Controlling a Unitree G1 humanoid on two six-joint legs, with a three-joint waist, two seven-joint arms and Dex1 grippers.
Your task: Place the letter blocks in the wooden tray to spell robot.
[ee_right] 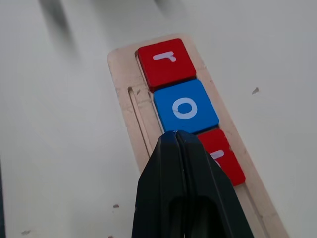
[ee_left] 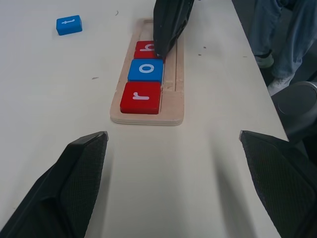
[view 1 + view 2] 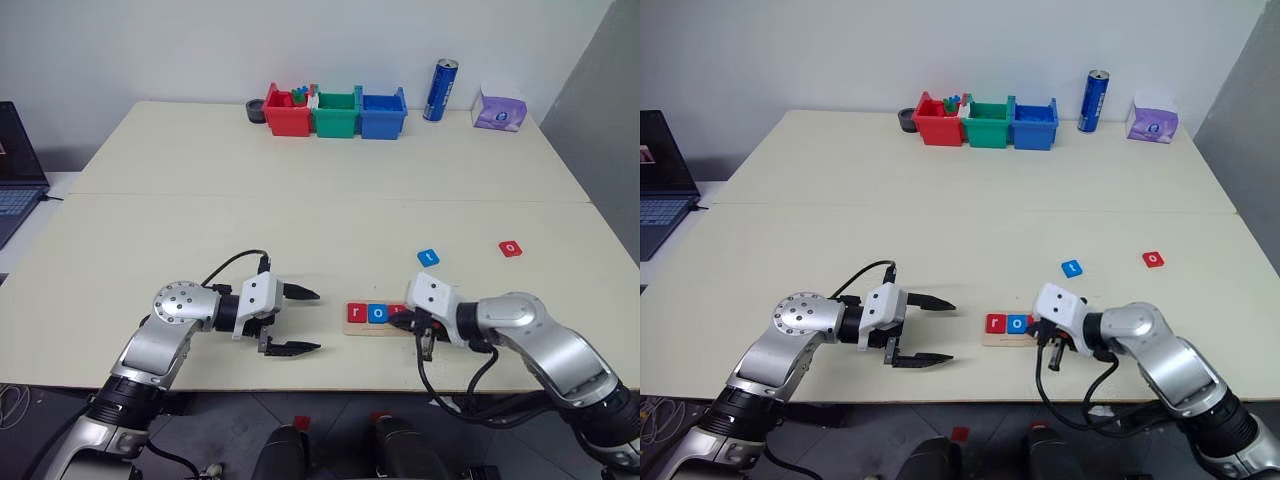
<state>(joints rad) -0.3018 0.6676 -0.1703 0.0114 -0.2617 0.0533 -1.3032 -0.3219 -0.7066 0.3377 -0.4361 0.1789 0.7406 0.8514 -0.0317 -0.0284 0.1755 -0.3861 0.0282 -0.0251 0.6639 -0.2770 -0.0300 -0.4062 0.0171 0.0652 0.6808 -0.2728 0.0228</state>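
The wooden tray (image 3: pixel 375 330) lies near the table's front edge, right of centre. In it, side by side, sit a red r block (image 3: pixel 357 313), a blue o block (image 3: pixel 378 313) and a red b block (image 2: pixel 143 48), the last partly covered. My right gripper (image 1: pixel 174 136) is shut, its tip resting at the tray beside the b block, with nothing held. A blue t block (image 3: pixel 428 257) and a red o block (image 3: pixel 510 248) lie loose on the table farther back right. My left gripper (image 3: pixel 318 321) stands open just left of the tray, pointing at it, empty.
Red (image 3: pixel 287 113), green (image 3: pixel 335 113) and blue (image 3: pixel 383 113) bins stand at the back, with a blue can (image 3: pixel 440 90) and a purple packet (image 3: pixel 499 110) to their right. A laptop (image 3: pixel 15 170) sits far left. A person's legs (image 2: pixel 277 29) stand by the table's edge.
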